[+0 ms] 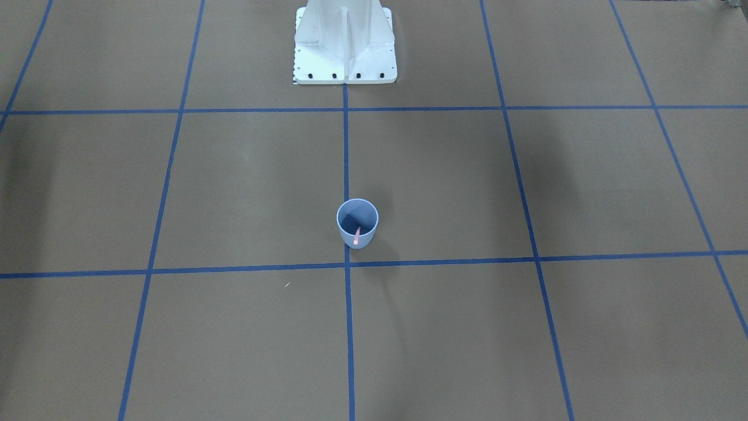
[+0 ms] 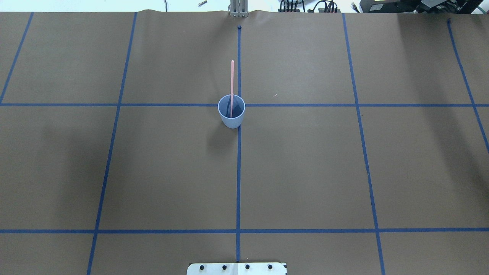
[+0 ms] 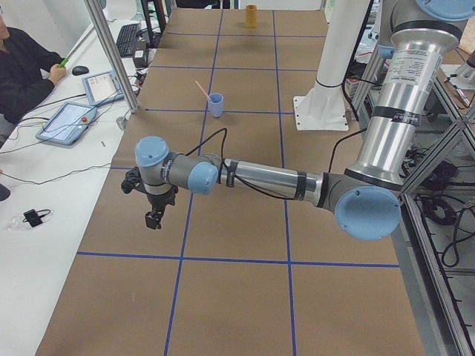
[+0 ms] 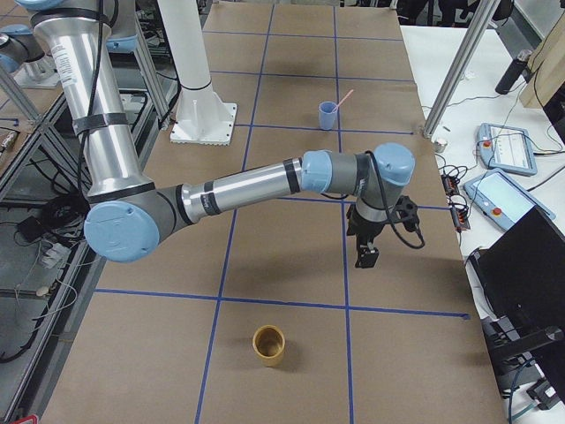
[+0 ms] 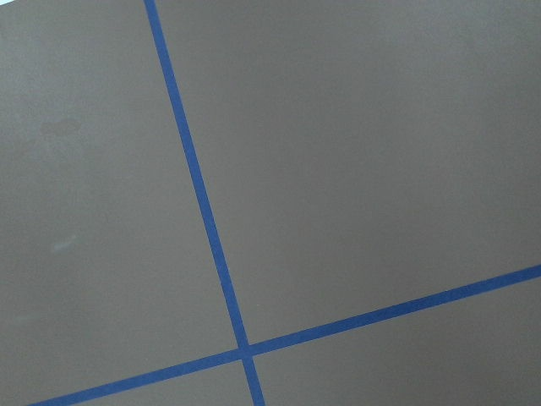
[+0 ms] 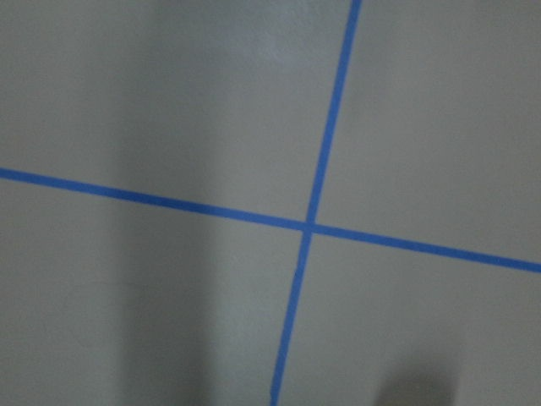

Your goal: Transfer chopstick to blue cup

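Closest to the left-end camera, the left gripper (image 3: 154,219) hangs above the brown table (image 3: 237,297), well apart from the blue cup (image 2: 231,119); I cannot tell whether its claw is apart or together. Likewise the right gripper (image 4: 366,257), hanging beyond a tan cup (image 4: 268,345). The pink chopstick (image 2: 232,80) stands in the blue cup, leaning toward the far side, away from the robot

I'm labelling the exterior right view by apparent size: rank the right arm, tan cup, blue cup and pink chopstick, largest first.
1. right arm
2. tan cup
3. blue cup
4. pink chopstick, a thin sliver
The tan cup is nearer the camera, so its lead over the blue cup may be perspective.
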### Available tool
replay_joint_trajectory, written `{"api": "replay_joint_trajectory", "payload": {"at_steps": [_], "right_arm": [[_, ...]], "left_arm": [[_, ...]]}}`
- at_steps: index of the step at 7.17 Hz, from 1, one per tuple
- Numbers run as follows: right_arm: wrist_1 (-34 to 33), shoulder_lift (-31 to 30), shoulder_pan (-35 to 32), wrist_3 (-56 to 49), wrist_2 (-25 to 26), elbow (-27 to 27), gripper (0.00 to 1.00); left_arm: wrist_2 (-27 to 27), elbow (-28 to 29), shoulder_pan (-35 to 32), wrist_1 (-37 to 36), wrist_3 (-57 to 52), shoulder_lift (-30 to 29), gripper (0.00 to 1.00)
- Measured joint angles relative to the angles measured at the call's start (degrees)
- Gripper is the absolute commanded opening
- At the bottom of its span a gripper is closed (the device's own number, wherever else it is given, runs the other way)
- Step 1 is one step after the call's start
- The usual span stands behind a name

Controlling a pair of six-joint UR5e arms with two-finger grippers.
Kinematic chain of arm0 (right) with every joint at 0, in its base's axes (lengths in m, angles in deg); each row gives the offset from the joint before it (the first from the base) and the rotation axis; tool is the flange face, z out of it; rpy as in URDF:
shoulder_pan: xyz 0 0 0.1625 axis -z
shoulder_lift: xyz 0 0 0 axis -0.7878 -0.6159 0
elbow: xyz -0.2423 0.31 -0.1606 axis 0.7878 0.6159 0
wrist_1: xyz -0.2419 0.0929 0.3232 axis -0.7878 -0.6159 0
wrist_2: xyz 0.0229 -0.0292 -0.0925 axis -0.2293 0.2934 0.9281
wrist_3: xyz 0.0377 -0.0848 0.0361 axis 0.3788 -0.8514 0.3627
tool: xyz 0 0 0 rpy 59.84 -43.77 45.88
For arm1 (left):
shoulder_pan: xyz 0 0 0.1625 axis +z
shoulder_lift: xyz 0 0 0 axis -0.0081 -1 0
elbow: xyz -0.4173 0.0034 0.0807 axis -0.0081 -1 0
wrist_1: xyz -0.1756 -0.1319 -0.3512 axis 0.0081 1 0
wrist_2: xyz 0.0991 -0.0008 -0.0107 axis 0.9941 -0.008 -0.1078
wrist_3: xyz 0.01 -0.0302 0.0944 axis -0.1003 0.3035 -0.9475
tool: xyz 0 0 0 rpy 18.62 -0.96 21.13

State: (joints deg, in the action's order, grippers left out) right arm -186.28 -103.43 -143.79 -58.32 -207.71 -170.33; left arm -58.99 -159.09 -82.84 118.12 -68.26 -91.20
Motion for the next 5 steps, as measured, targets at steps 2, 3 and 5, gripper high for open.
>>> {"api": "replay_joint_trajectory", "payload": {"at_steps": [2, 3, 5], "right_arm": [[2.73, -3.38, -1.05, -0.91, 0.37, 0.89, 1.00], [4.73, -3.85, -1.53, -0.43, 0.39, 3.39, 1.00], [8.85, -4.74, -2.20, 1.36, 0.35, 6.78, 1.00]], "left_arm": [[-0.12, -1.34, -0.51, 0.02, -0.15, 2.49, 0.98], [-0.29, -1.59, -1.36, 0.01, -0.16, 3.91, 0.98], [-1.16, -1.55, -4.15, -0.11, -0.17, 6.99, 0.98]]}}
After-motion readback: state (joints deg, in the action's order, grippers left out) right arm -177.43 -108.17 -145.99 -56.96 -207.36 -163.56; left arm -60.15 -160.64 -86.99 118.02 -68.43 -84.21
